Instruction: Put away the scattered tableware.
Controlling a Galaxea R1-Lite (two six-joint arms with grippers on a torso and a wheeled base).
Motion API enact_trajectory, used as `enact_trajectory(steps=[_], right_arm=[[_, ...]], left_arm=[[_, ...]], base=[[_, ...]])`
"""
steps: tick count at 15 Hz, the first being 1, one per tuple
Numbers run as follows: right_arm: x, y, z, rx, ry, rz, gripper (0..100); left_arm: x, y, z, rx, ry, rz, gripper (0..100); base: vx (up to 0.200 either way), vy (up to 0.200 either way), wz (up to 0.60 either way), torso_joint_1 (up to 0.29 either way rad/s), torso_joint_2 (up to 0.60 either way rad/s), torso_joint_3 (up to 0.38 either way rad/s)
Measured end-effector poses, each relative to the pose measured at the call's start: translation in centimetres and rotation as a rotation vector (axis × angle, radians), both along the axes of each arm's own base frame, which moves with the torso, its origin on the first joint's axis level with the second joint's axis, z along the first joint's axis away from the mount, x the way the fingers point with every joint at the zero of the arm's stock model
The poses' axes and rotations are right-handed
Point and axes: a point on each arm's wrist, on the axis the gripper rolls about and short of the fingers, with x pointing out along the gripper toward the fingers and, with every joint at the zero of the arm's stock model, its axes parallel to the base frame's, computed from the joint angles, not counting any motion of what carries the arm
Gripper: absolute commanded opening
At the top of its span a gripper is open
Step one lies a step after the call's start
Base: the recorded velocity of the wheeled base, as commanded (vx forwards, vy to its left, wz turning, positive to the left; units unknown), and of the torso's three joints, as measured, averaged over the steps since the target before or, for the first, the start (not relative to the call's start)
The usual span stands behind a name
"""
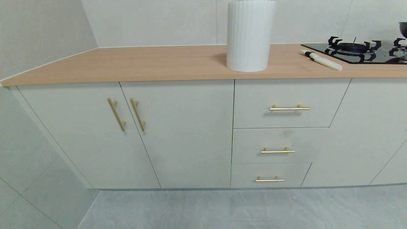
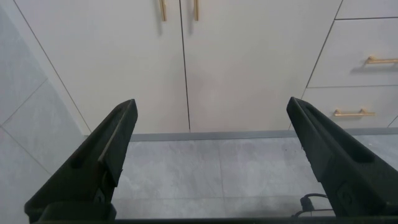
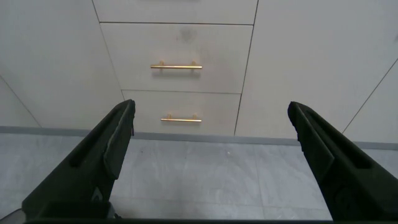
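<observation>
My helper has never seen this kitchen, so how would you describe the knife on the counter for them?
Find the wooden countertop, then the black hob at its right end. The knife lies flat on the wood beside the hob's left edge, right of the tall white ribbed container. It is the only slim, pale thing there, with a black band.

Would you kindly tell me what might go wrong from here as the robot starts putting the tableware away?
The knife lies towards the front edge of the counter beside the hob; a poor grasp might push it off. The tall white container stands nearby and could be knocked by an arm rising from below. The left gripper and right gripper hang open low before the shut cupboard doors and drawers, whose thin handles may prove hard to hook.
</observation>
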Motion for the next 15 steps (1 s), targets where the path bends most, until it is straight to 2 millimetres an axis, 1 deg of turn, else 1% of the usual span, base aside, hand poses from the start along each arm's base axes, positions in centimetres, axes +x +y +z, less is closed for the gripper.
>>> enact_trajectory(steps=[1, 15], right_arm=[[0.00, 0.00, 0.00, 0.000, 0.000, 0.000, 100], [0.01, 0.00, -0.03, 0.000, 0.002, -0.001, 100]], left_arm=[[0.00, 0.00, 0.00, 0.000, 0.000, 0.000, 100], [0.00, 0.00, -0.01, -0.002, 0.001, 0.000, 100]], base=[[0.000, 0.000, 0.00, 0.000, 0.00, 0.000], [0.200, 0.000, 0.00, 0.003, 0.00, 0.003]])
